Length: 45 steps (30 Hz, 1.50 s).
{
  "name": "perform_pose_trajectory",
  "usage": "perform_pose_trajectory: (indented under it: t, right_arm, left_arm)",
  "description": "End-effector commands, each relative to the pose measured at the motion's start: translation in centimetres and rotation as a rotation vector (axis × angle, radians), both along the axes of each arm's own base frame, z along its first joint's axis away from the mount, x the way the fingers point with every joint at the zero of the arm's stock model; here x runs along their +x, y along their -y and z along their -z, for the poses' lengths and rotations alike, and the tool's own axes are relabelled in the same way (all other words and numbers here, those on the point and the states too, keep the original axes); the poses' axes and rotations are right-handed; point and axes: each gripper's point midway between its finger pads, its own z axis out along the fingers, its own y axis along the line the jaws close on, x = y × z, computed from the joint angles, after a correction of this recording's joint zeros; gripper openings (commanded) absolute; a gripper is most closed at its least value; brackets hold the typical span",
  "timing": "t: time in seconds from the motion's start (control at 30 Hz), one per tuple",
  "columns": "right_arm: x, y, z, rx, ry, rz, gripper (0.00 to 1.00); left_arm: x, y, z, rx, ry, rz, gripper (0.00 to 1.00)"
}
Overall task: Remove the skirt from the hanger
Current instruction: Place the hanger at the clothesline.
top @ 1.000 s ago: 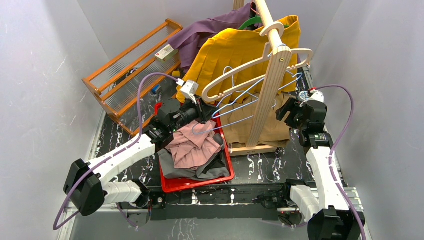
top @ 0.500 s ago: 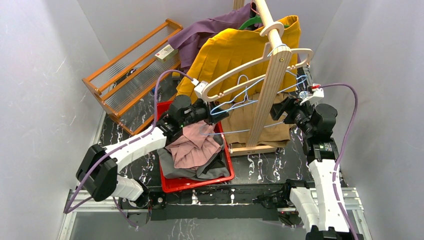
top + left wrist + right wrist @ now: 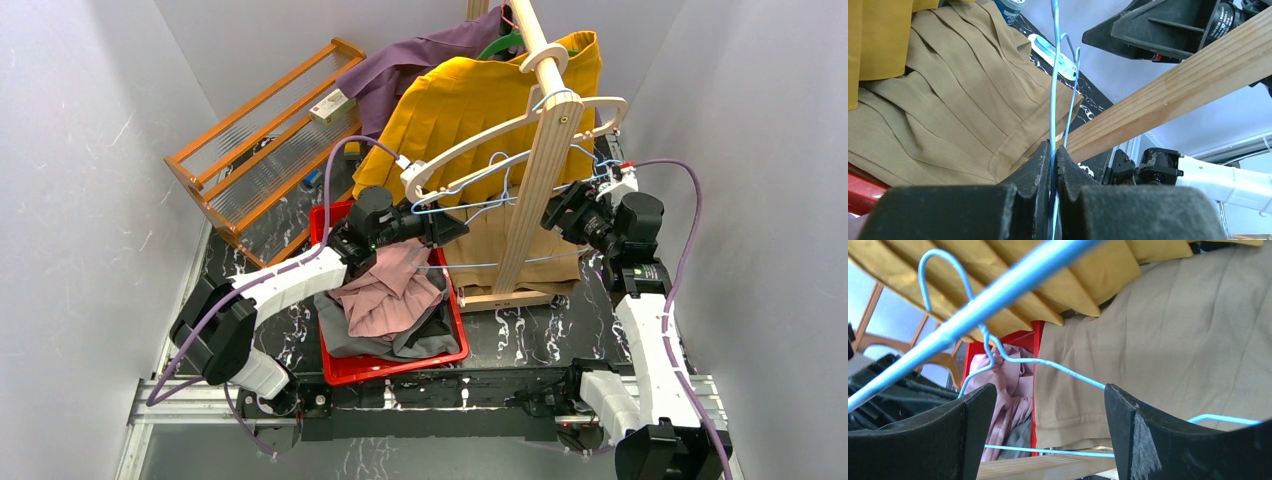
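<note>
Left of the wooden post (image 3: 535,190), our left gripper (image 3: 452,228) has come down from over the red bin (image 3: 400,365), pinched tight on a blue wire hanger (image 3: 480,203) that looks bare. The pink skirt (image 3: 385,290) lies in that bin, so we judge it freed. Right of the post, our right gripper (image 3: 562,212) has swung closer, jaws wide, holding nothing.
</note>
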Motion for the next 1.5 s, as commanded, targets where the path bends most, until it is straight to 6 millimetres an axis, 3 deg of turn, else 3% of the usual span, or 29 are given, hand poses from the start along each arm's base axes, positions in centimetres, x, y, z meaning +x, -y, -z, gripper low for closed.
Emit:
perform_pose_trajectory:
  t: [0.0, 0.07, 0.2, 0.37, 0.6, 0.8, 1.03, 1.13, 1.17, 1.23, 1.3, 1.37, 1.47]
  right_arm:
    - [1.0, 2.2, -0.9, 0.062, -0.107, 0.198, 0.86]
    - [0.7, 2.3, 0.0, 0.135, -0.223, 0.251, 0.84]
    - [0.6, 1.2, -1.4, 0.333, -0.201, 0.267, 0.82]
    - [0.7, 3.6, 0.4, 0.495, -0.381, 0.542, 0.82]
    - [2.1, 3.8, 0.2, 0.682, -0.427, 0.625, 0.78]
    - [3.4, 4.2, 0.7, 0.731, -0.445, 0.668, 0.63]
    - [3.4, 4.7, 1.9, 0.781, -0.454, 0.715, 0.35]
    - [3.6, 5.1, 1.4, 0.829, -0.398, 0.722, 0.02]
    - [3.9, 5.4, 1.1, 0.83, -0.365, 0.72, 0.0]
    - [3.6, 7.6, 0.8, 0.769, -0.275, 0.821, 0.0]
    - [3.1, 8.8, 0.5, 0.734, -0.228, 0.86, 0.0]
    - [2.4, 10.4, 0.4, 0.684, -0.212, 0.935, 0.0]
    - [2.2, 11.7, -0.1, 0.677, -0.194, 0.998, 0.0]
  left_arm:
    - [0.4, 0.5, -4.1, -0.092, 0.082, -0.001, 0.0]
    - [1.2, 0.1, -3.9, -0.086, 0.084, -0.05, 0.0]
    - [1.9, -0.1, -3.3, -0.063, 0.096, -0.084, 0.0]
    - [1.6, -0.2, -4.0, -0.072, 0.154, -0.066, 0.0]
    - [0.7, -0.2, -5.7, -0.161, 0.256, -0.031, 0.0]
    - [0.0, 0.1, -5.5, -0.178, 0.261, 0.01, 0.0]
    - [-0.7, -0.1, -5.7, -0.19, 0.279, 0.035, 0.0]
    - [-0.8, -0.3, -5.1, -0.183, 0.266, 0.026, 0.0]
    - [-0.7, -0.5, -4.9, -0.182, 0.254, 0.013, 0.0]
    - [0.3, -1.1, -3.2, -0.103, 0.156, -0.063, 0.32]
    - [0.5, -1.9, -2.3, -0.068, 0.122, -0.101, 0.52]
    - [0.8, -3.4, -1.1, -0.019, 0.087, -0.18, 0.82]
    - [0.3, -4.2, -1.5, -0.017, 0.096, -0.186, 0.89]
